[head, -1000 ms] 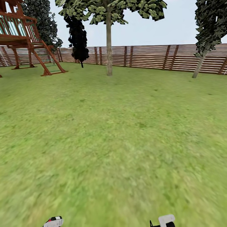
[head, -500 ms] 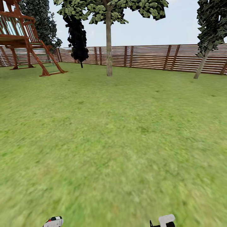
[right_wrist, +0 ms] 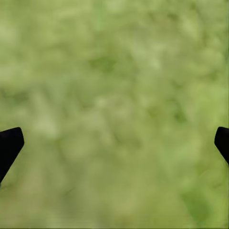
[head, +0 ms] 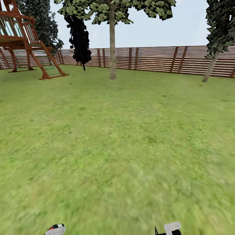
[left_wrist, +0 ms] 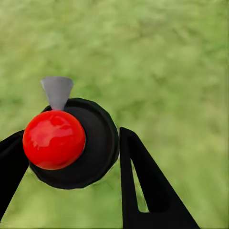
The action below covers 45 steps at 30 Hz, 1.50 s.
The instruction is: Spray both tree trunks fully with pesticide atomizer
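Between the two black fingers of the left tool, in the left wrist view, sits the pesticide atomizer: a round dark body with a shiny red top and a small grey cone-shaped nozzle beside the top. One finger lies against each side of the body, so the left tool holds the atomizer, and blurred green grass is behind it. From the head view, only a small white, black and red part shows at the lower edge on the left; I cannot tell if it belongs to the tool or to the atomizer.

Seen in the right wrist view, the right tool is wide apart: only the two dark fingertips show at the opposite edges, with nothing between them but lawn.

Ahead in the head view, the lawn spreads far to a brown wooden fence of horizontal slats. One tree with a pale trunk stands upright near the fence, about in the middle. A second pale trunk leans at the far right. A black narrow tree stands just to the left of the middle tree, and a red-brown wooden play frame with a ladder is at the far left.
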Motion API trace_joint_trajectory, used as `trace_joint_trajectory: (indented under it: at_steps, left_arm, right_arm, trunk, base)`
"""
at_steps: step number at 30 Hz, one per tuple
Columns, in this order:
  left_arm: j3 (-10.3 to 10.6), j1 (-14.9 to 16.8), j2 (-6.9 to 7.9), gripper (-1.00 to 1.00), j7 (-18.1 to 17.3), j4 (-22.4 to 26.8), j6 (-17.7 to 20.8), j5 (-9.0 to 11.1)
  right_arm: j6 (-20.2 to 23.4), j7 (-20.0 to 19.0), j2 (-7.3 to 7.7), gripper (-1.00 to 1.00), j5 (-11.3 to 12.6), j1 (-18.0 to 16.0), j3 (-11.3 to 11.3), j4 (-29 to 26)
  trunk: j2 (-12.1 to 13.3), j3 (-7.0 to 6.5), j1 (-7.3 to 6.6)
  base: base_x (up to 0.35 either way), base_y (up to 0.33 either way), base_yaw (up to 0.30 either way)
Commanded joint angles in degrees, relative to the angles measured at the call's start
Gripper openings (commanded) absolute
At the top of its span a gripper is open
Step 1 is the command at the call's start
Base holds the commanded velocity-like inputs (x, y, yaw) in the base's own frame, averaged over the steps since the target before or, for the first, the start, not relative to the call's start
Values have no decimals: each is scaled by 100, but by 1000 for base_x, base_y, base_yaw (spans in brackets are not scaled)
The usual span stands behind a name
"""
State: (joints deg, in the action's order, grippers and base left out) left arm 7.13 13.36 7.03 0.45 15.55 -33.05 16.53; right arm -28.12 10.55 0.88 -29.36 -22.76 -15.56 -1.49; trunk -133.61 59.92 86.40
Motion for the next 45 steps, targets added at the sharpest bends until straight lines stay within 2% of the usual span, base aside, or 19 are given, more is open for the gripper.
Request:
trace_joint_trajectory:
  at_steps: [1, 45]
  left_arm:
    - [-1, 0, 0, -100, -1, 1, 0, 0]
    - [-2, 0, 0, -100, -1, 1, 0, 0]
  right_arm:
    - [0, 0, 0, 100, 0, 0, 0, 0]
    - [0, 0, 0, 100, 0, 4, 0, 0]
  trunk:
    - [0, 0, 0]
    - [0, 0, 0]
  base:
    - [338, 0, 0]
    - [338, 0, 0]
